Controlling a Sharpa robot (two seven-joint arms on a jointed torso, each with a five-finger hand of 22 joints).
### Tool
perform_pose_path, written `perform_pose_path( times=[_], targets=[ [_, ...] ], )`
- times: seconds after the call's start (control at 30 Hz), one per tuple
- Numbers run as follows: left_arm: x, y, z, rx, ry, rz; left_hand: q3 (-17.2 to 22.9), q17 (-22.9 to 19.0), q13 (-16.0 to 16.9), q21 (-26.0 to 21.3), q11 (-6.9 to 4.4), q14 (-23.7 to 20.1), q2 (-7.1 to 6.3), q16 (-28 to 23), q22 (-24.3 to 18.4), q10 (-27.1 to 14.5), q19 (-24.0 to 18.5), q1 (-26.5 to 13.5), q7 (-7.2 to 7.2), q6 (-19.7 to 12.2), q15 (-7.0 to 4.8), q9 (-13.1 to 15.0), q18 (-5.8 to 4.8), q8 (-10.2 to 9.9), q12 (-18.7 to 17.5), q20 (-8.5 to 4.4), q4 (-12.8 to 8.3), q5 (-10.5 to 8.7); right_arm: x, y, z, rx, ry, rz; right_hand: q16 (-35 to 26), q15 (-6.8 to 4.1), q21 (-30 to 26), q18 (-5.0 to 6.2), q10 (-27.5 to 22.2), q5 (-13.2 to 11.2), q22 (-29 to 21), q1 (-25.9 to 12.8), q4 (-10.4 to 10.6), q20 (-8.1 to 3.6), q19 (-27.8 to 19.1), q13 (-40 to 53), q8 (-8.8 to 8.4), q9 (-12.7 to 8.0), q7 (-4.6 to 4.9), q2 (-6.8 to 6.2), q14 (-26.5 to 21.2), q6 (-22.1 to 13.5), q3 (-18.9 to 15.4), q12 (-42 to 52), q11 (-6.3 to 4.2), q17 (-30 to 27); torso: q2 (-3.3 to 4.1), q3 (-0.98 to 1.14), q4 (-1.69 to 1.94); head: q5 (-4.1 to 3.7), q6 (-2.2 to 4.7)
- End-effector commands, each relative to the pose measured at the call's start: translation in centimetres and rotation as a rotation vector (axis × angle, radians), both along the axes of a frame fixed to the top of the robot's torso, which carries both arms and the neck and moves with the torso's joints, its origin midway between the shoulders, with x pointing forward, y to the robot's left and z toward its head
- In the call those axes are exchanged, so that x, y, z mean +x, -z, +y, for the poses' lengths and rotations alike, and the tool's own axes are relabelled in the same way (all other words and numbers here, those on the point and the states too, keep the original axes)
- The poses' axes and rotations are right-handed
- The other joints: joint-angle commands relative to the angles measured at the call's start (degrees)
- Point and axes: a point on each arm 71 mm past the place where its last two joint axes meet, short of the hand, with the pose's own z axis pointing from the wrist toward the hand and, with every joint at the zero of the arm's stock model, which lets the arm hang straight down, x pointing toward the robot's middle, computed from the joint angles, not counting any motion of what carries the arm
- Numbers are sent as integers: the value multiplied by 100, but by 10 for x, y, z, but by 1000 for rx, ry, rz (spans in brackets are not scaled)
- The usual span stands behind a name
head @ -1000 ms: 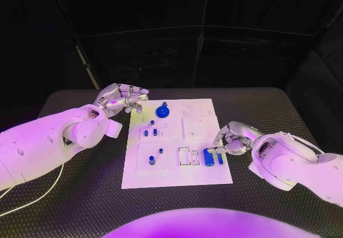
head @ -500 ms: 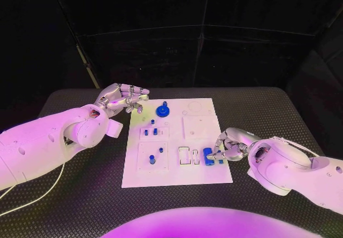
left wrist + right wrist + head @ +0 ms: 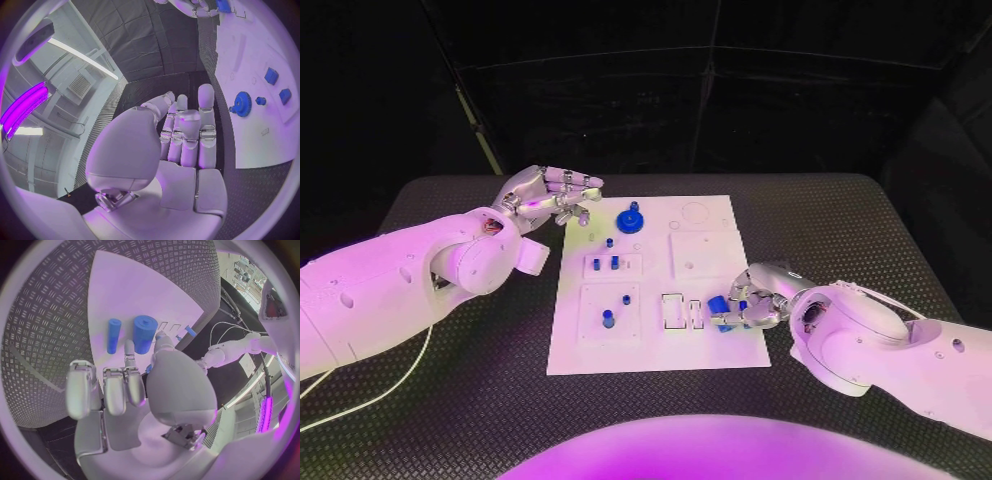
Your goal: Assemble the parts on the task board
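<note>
Black ribbed matting (image 3: 473,400) covered the table, and the white task board (image 3: 707,350) lay flat at its middle. Small blue parts were spread over the board: a gear (image 3: 630,222) with a knob near the far edge, short pegs (image 3: 604,266) standing in the left-hand blocks, and a thick cylinder (image 3: 144,333) with a thinner rod (image 3: 113,335) just beside it near the board's right edge. The right hand (image 3: 750,300) was held over that edge, its fingertips (image 3: 128,347) at the thick cylinder; whether the cylinder was actually pinched could not be told. The left hand (image 3: 548,196) was kept off the board's far left corner, fingers curled loosely inward with nothing seen in them.
</note>
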Motion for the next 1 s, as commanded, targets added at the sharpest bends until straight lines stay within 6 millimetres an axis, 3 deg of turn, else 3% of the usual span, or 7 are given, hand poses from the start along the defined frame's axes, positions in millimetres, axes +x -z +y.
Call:
perform_pose_path(
  times=[0.03, 0.23, 0.37, 0.5, 0.73, 0.87, 1.0],
  targets=[
    [0, -1, -2, -10, 12, 1, -33, -2, 5, -14, 3, -30, 21, -18, -5, -48, -16, -10, 3, -39, -2, -8, 111, -7, 7, 35, 8, 19, 0, 5, 1, -43, -18, -2, 31, -38, 26, -47, 347, 40, 139, -13, -11, -34, 141, 1060, 43, 4, -7, 62, 479, -39, 39, 36, -30, 904, 0, -1, 3, 13, -11],
    [-1, -1, -1, -9, 12, 3, -33, -2, 5, -14, 3, -30, 21, -18, -5, -48, -16, -10, 3, -39, -2, -8, 111, -7, 7, 35, 8, 19, 1, 11, 3, -63, -18, -2, 36, -46, 33, -49, 356, 140, 154, 89, -43, -40, 143, 1076, 101, 55, -17, 196, 481, -48, 90, 41, -39, 918, 2, 6, 9, 32, -22],
    [-1, -1, -2, -10, 15, 3, -40, -8, 8, -18, 4, -33, 25, -21, -8, -55, -15, -22, 3, -42, -1, -8, 112, -7, 13, 36, 16, 19, 1, 12, 5, -48, -10, 1, 39, -57, 41, -52, 367, 438, 174, 176, -62, -49, 148, 1096, 151, 98, -32, 324, 483, -31, 114, 47, -53, 929, -2, -1, 22, 41, -25],
    [-1, -1, -1, -9, 15, 3, -40, -8, 8, -18, 4, -33, 25, -21, -8, -55, -15, -22, 3, -42, -1, -8, 112, -7, 13, 36, 16, 19, 0, 9, 6, -17, 2, -24, 41, -72, 49, -54, 376, 660, 192, 271, -93, -61, 153, 1109, 190, 131, -52, 431, 484, 14, 136, 50, -71, 937, -11, 1, 7, 70, -39],
    [-1, 0, 0, -9, 14, 5, -40, -8, 8, -18, 4, -33, 25, -21, -8, -55, -15, -22, 3, -42, -1, -8, 112, -7, 13, 36, 16, 19, -6, -1, 8, 131, 42, -42, 45, -82, 60, -59, 388, 816, 217, 307, -102, -72, 162, 1127, 200, 148, -66, 453, 487, 33, 117, 58, -84, 950, -20, 1, -13, 64, -9],
    [-2, 1, -2, -10, 19, 8, -40, -8, 8, -18, 4, -33, 25, -21, -8, -55, -15, -22, 3, -42, -1, -8, 112, -7, 13, 36, 16, 19, -9, -7, 13, 217, 53, -49, 43, -87, 60, -59, 380, 861, 218, 335, -111, -76, 163, 1114, 198, 153, -71, 477, 486, 35, 119, 48, -89, 945, -12, -2, 8, 68, 20],
    [-2, 1, -3, -11, 24, 12, -40, -8, 8, -18, 4, -33, 25, -21, -8, -55, -15, -22, 3, -42, -1, -8, 112, -7, 13, 36, 16, 19, -12, -9, 20, 257, 41, -46, 43, -95, 63, -59, 372, 1077, 224, 371, -115, -85, 164, 1101, 189, 166, -77, 502, 487, 37, 106, 33, -96, 949, -8, 0, 15, 73, 23]
  ],
)
